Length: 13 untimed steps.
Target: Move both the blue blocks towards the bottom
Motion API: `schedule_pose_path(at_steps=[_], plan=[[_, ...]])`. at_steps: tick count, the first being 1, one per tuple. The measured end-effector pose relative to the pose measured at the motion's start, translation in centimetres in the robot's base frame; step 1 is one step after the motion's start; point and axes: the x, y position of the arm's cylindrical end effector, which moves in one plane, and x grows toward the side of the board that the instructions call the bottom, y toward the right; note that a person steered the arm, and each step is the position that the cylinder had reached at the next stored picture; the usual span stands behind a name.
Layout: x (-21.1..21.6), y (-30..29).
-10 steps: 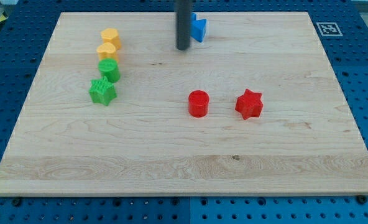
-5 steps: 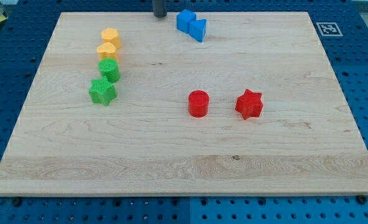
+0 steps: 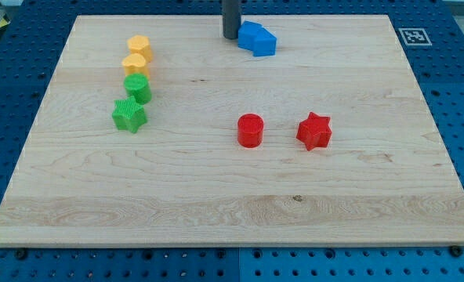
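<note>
The two blue blocks (image 3: 257, 38) sat touching each other near the view's top edge of the bench (image 3: 232, 211), slightly right of centre; their exact shapes could not be made out, as they read as one joined mass. My tip (image 3: 230, 36) stood just to the view's left of the blue blocks, close against the nearer one, though contact could not be confirmed. The arm carried no gripper: the rod ended plainly, with nothing to open or close and nothing held. Well below the blue blocks, near the middle of the bench, stood a red cylinder (image 3: 250, 130), with a red star (image 3: 314, 131) near it on the view's right, the two apart. Toward the view's left, four blocks formed a close column: two orange blocks (image 3: 137, 55) at the top, touching each other, then a green cylinder (image 3: 138, 88), then a green star (image 3: 128, 114) at the bottom.
</note>
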Motion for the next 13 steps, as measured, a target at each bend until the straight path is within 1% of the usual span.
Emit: schedule_pose_path(at_steps=[5,6,7,8,9,10,11,13], plan=[[1.6,14.9],[2.4,16.6],[4.3,16.8],[6.2,14.6],[6.9,12.8],[6.4,12.6],[6.4,10.2],[9.9,7.1]])
